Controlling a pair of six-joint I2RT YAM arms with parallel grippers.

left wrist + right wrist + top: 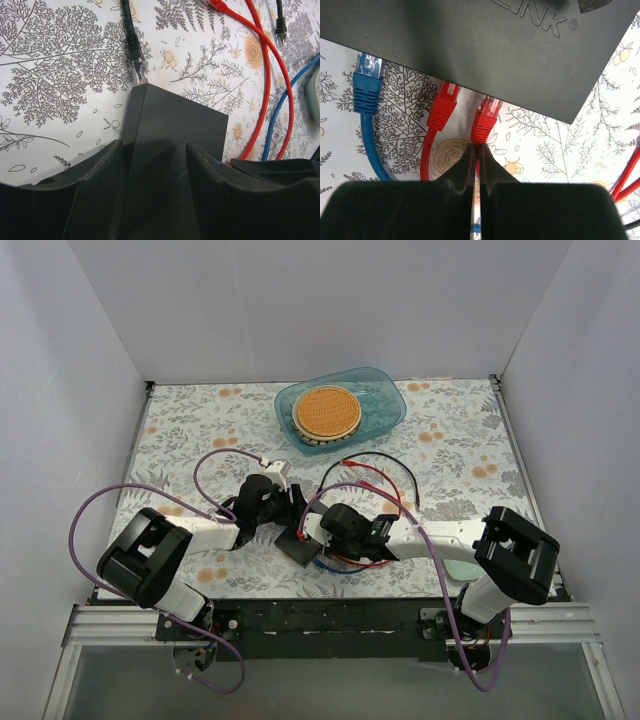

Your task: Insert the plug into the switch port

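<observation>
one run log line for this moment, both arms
left gripper: closing on switch | right gripper: shut on red plug tail | plug tip: at switch edge, seating unclear

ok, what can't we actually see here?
- Right wrist: the switch overhangs the tip of the red plug in the right pincer; ports, seating hidden.
- Left wrist: left pincer covers the switch's near end; no ports show.
- Top: pincers cover the port edge; plugs too small.

Probably a lab test cell: plain white walls (330,300) enclose a floral-covered table (200,420).
</observation>
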